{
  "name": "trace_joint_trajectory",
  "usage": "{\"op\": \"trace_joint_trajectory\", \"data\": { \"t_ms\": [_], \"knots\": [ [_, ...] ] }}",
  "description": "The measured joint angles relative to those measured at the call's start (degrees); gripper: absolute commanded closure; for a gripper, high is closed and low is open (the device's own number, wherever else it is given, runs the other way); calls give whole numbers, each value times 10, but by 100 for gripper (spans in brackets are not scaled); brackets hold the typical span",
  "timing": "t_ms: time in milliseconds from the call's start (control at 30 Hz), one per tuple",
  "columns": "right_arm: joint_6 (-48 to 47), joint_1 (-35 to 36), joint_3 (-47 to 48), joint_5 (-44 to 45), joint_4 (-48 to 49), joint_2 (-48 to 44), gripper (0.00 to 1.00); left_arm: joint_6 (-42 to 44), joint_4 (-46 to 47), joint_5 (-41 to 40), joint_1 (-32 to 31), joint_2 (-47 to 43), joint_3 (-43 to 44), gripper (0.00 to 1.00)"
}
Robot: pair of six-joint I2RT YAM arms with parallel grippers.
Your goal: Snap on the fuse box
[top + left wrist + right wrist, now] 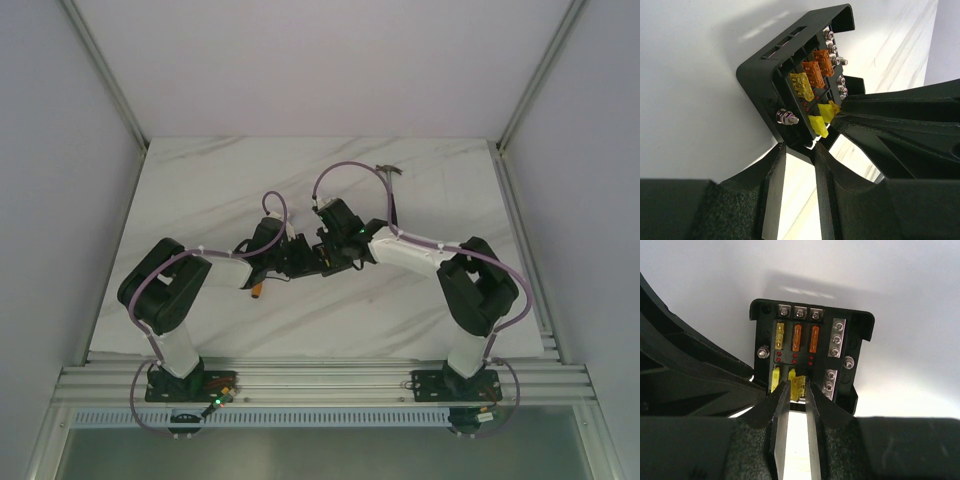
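Note:
The fuse box [810, 352] is a black square box with no lid on it, resting on the table between the two grippers. Its top row holds one yellow and two orange fuses; the bottom row holds two yellow fuses. My left gripper [797, 149] is shut on the box's [790, 85] lower corner edge. My right gripper [796, 386] is closing on a yellow fuse [799, 387] at the third bottom slot, the fuse tilted and partly out. In the top view the grippers [290, 256] [325, 255] meet at mid-table. No clear lid is in view.
A small orange piece [258, 290] lies on the white marble table [420, 190] just in front of the left gripper. Metal frame rails [320, 380] run along the near edge, and grey walls close in both sides.

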Motion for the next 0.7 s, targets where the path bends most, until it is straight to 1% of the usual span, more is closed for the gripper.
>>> {"op": "trace_joint_trajectory", "data": {
  "t_ms": [267,700],
  "knots": [
    [0,0,3,0,0,6,77,0,0,0,0,0,0,62],
    [0,-14,3,-12,-1,4,74,0,0,0,0,0,0,62]
  ]
}}
